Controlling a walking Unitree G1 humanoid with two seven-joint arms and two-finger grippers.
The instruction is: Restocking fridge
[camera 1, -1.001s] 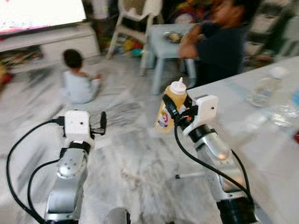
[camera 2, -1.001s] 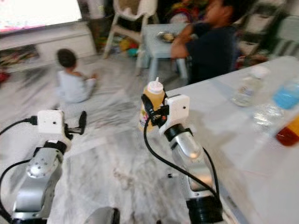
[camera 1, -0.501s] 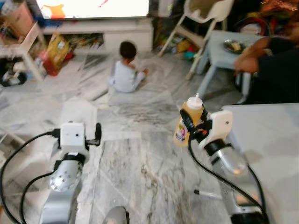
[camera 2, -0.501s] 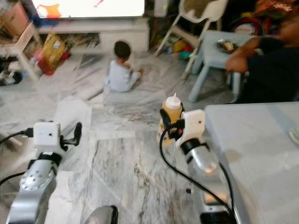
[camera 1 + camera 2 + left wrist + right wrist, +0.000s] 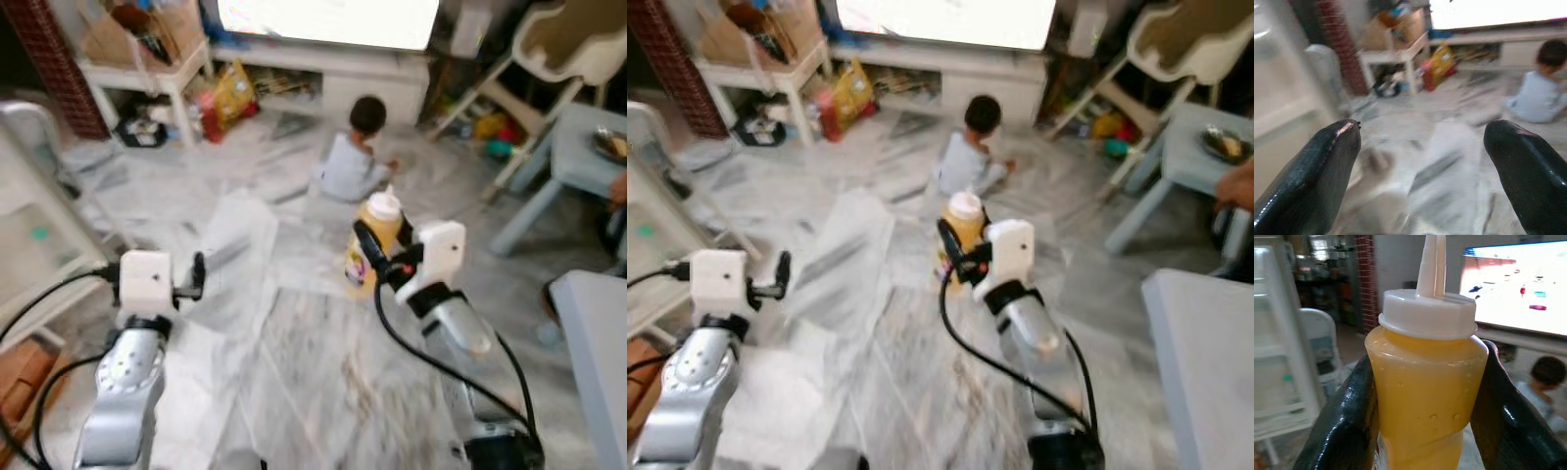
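Observation:
A yellow squeeze bottle (image 5: 375, 243) with a white nozzle cap stands upright in my right gripper (image 5: 370, 257), which is shut on its body; the right wrist view has both black fingers (image 5: 1347, 421) pressed against the bottle (image 5: 1427, 396). The bottle is held in the air over the marble floor. My left gripper (image 5: 199, 275) is raised at the left, open and with nothing in it; its two fingers (image 5: 1312, 176) stand wide apart. White fridge shelves (image 5: 34, 220) show at the far left, blurred.
A small child (image 5: 351, 162) sits on the floor ahead, before a TV stand (image 5: 333, 73). A cluttered white side table (image 5: 147, 64) stands at the back left. A light-blue low table (image 5: 578, 157) and a grey table edge (image 5: 600, 338) are to the right.
The camera has swung left: the grey table has slid off to the right edge and the fridge shelves have come into view at the left. The bottle stays in my right gripper.

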